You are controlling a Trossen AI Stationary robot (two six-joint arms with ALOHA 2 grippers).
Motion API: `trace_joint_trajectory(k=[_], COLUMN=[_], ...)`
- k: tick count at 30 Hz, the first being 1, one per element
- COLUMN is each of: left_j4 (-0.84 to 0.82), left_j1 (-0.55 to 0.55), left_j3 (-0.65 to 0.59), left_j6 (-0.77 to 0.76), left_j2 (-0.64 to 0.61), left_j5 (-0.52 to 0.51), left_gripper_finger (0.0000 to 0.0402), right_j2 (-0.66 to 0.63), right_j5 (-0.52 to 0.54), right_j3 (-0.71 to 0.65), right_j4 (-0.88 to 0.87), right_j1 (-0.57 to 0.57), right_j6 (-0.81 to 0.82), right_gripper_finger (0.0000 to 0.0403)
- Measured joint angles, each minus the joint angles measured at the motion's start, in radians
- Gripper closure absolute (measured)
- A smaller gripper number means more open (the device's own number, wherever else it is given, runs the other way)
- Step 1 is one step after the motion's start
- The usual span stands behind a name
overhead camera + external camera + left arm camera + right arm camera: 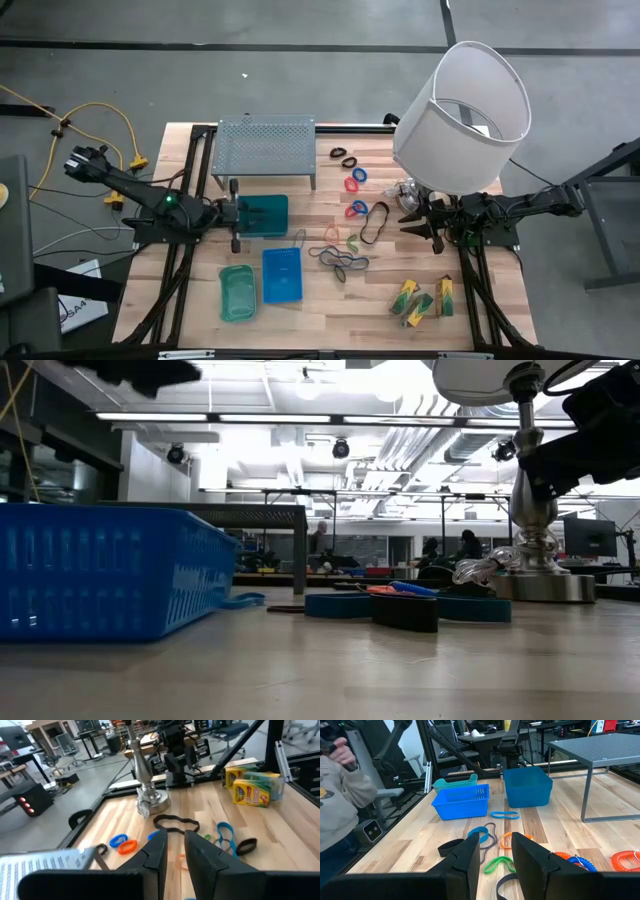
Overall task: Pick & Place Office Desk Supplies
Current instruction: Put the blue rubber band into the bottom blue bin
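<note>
Wooden boards carry the loose supplies, scattered between the two arms. The left gripper (174, 857) hangs over the dark teal bin (262, 214) with its fingers slightly apart and nothing between them; ahead of its tips lie a wavy black band (175, 823), a blue ring (118, 840) touching an orange ring (127, 847), and farther off the yellow-green packets (253, 783). The right gripper (496, 854) waits beside the lamp base (405, 192), fingers likewise parted and empty; just beyond its tips lie a green band (499, 864) and an orange band (510, 839), with the blue basket (462, 801) farther ahead. A person's sleeve (340, 800) shows beyond the table's edge.
</note>
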Motion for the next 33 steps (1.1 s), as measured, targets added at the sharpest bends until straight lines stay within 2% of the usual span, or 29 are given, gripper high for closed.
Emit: trace_joint_trajectory(k=[6, 12, 15, 19, 22, 26, 33], left_j4=[0.0, 0.002, 0.008, 0.021, -0.032, -0.192, -0.469], left_j1=[0.0, 0.024, 0.062, 0.124, 0.163, 0.195, 0.216], left_j3=[0.1, 0.104, 0.105, 0.133, 0.225, 0.398, 0.686], left_j6=[0.025, -0.134, -0.186, -0.228, -0.259, -0.254, -0.159], left_j2=[0.141, 0.265, 0.327, 0.414, 0.485, 0.594, 0.797], left_j5=[-0.049, -0.072, -0.028, 0.09, 0.172, 0.235, 0.332], left_gripper_finger=[0.0341, 0.0341, 0.0341, 0.0341, 0.0341, 0.0341, 0.0341], right_j2=[0.0, 0.0, 0.0, 0.0, 0.0, 0.0, 0.0], right_j5=[0.0, 0.0, 0.0, 0.0, 0.0, 0.0, 0.0], right_j3=[0.0, 0.0, 0.0, 0.0, 0.0, 0.0, 0.0], right_j4=[0.0, 0.0, 0.0, 0.0, 0.0, 0.002, 0.003], right_j1=[0.0, 0.0, 0.0, 0.0, 0.0, 0.0, 0.0], right_j6=[0.0, 0.0, 0.0, 0.0, 0.0, 0.0, 0.0], right_gripper_finger=[0.0302, 0.0302, 0.0302, 0.0302, 0.0302, 0.0302, 0.0302])
